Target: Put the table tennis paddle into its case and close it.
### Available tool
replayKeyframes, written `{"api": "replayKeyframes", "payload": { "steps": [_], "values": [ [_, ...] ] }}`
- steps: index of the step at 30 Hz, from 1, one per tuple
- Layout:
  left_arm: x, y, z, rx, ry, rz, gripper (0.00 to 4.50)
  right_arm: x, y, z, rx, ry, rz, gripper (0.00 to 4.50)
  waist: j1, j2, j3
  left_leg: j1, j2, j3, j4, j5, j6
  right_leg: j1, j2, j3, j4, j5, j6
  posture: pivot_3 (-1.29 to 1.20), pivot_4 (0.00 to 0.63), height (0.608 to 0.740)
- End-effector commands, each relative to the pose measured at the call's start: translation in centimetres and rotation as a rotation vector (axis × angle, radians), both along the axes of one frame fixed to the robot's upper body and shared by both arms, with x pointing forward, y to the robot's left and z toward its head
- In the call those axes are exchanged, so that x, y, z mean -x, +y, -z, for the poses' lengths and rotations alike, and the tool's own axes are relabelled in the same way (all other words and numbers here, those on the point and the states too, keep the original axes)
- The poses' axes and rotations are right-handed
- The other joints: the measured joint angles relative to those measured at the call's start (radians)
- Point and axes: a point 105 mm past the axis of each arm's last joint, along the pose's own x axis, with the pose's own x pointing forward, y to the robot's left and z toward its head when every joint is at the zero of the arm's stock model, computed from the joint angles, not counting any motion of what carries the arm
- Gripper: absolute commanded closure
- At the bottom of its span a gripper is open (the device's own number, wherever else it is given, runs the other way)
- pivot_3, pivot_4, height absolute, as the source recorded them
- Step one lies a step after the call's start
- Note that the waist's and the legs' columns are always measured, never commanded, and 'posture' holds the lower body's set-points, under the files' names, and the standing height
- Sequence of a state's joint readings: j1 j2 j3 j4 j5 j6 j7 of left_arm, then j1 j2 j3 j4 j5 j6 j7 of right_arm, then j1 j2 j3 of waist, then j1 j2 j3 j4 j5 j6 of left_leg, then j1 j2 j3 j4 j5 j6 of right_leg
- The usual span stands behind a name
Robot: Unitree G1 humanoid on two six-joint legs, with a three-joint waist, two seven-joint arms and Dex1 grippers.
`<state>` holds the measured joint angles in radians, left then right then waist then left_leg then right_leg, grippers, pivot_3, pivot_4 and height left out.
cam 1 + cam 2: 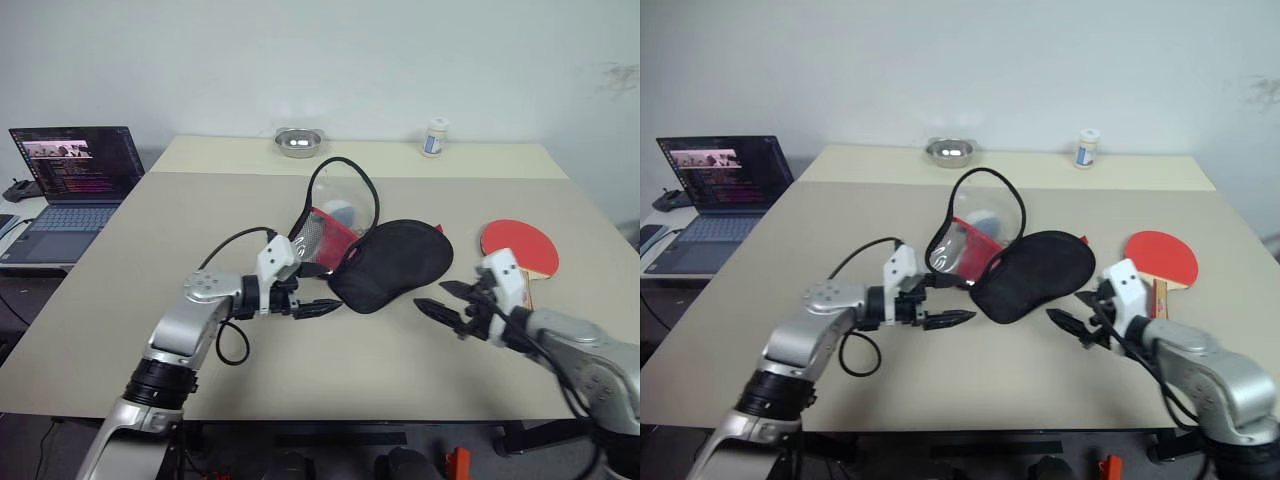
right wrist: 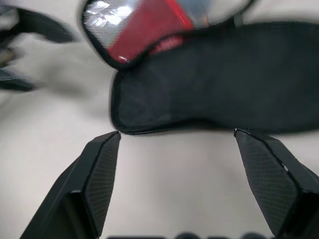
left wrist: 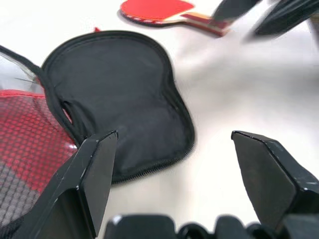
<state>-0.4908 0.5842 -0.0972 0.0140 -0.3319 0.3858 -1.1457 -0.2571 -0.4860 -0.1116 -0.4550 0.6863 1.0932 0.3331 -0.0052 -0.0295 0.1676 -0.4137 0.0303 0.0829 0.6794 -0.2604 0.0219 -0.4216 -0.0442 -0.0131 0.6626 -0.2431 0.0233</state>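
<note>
Right now the paddle-shaped soft fabric zip case (image 1: 392, 262) lies mid-counter, unzipped, its black half flat and its red half with the mesh pocket propped up toward the far side, a clear flap and black edging loop standing above it. The rigid table tennis paddle with the round red rubber face and short striped wooden handle (image 1: 520, 245) lies flat on the beige counter (image 1: 140, 260), apart from the case on the robot's right, not yet inside. Left gripper (image 1: 318, 307) hovers just beside the case's near left edge, jaws apart, holding nothing; the left wrist view shows the black half between its fingers but untouched. Right gripper (image 1: 440, 303) hovers near the case's right side with the paddle just behind it, jaws apart, empty. Step in hand looks like the grasp of the case's black half, probably with the right arm. To put the paddle in well afterwards: take the handle, not the rubber face, with the jaws square across the wood; have the left jaws pinch the raised red flap to keep the mouth open; slide the blade in head first along the black half so it doesn't snag the zip. Off to the side: an open laptop (image 1: 72, 190), a small metal bowl (image 1: 298, 141) and a little white bottle (image 1: 434, 137) at the far edge, none in the way.
</note>
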Motion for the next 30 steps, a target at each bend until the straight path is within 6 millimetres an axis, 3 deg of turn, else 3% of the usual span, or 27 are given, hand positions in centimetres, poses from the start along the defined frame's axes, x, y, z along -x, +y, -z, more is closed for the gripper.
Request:
{"api": "replayKeyframes", "payload": {
  "steps": [1, 9, 16, 26, 29, 30],
  "values": [
    [1.4, 0.4, -2.1, 0.059, -0.023, 0.089, 0.54, -1.1, 1.1, 0.0, -0.009, 0.026, 0.042, 0.54, 0.000, 0.000, 0.000, 0.000, 0.000, 0.000, 0.000, 0.000, 0.000, 0.000, 0.000, 0.000, 0.000, 0.000, 0.000, 0.00, 0.150, 0.740],
    [1.3, 1.8, -2.8, 0.023, -0.045, 0.090, 0.54, -2.2, 3.1, 2.4, 0.041, 0.108, 0.064, 0.54, 0.002, 0.000, 0.000, -0.001, -0.001, 0.000, 0.000, 0.000, 0.000, 0.000, 0.004, 0.000, -0.001, 0.000, 0.000, 0.00, 0.150, 0.740],
    [1.2, 1.5, -3.0, 0.034, -0.055, 0.090, 0.54, -2.9, 4.9, 2.2, -0.012, 0.116, 0.055, 0.54, -0.001, 0.000, 0.000, -0.001, 0.001, 0.000, 0.000, 0.000, 0.000, 0.000, 0.006, 0.000, 0.000, 0.000, 0.000, 0.00, 0.150, 0.740],
    [0.7, 1.7, -2.3, 0.019, -0.066, 0.087, 0.54, -4.0, 5.6, 3.4, -0.002, 0.135, 0.088, 0.54, -0.008, -0.001, -0.001, 0.002, 0.001, 0.000, 0.000, 0.000, 0.000, 0.001, 0.006, 0.000, 0.001, 0.000, 0.000, 0.00, 0.150, 0.740],
    [0.7, 1.6, -2.2, 0.023, -0.067, 0.089, 0.51, -4.0, 6.2, 3.3, -0.003, 0.124, 0.074, 1.12, -0.014, -0.001, -0.001, 0.002, 0.001, 0.000, 0.000, 0.000, 0.000, 0.001, 0.006, 0.001, 0.001, 0.000, 0.000, 0.00, 0.150, 0.740],
    [0.7, 1.4, -2.1, 0.024, -0.068, 0.090, 0.51, -4.1, 6.4, 3.3, -0.005, 0.122, 0.072, 1.50, -0.018, -0.001, -0.001, 0.002, 0.001, 0.000, 0.000, 0.000, 0.000, 0.001, 0.006, 0.001, 0.001, 0.000, 0.000, 0.00, 0.150, 0.740]
  ]
}}
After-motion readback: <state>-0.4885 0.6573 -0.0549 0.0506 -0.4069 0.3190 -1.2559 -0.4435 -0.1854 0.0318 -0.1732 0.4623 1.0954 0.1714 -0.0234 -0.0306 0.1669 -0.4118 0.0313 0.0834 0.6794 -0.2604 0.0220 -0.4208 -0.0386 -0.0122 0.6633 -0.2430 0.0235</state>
